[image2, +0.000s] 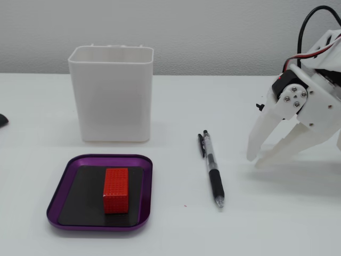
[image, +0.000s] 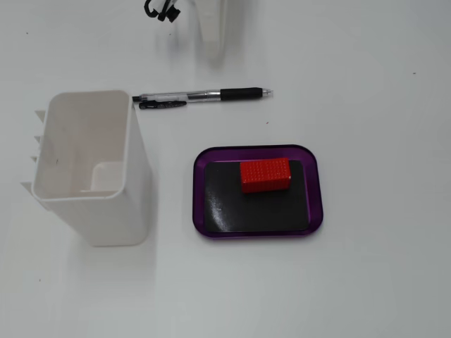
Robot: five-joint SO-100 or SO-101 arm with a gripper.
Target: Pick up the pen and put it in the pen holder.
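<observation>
The pen (image: 204, 95) lies flat on the white table, its clear barrel and black sleeve showing, just beyond the upper right corner of the pen holder (image: 91, 169). In the other fixed view, the pen (image2: 211, 169) lies to the right of the tall white pen holder (image2: 112, 101), which stands upright with nothing visible inside. My gripper (image2: 254, 161) hangs low over the table to the right of the pen, apart from it. Its white fingertips meet and hold nothing. Only a white part of my gripper (image: 211, 44) enters at the top edge, above the pen.
A flat purple tray (image2: 61, 200) with a black inlay holds a red block (image2: 116, 189), in front of the pen holder. From above, the tray (image: 201, 190) and block (image: 265, 174) sit right of the holder. A black cable (image: 161, 10) shows at the top.
</observation>
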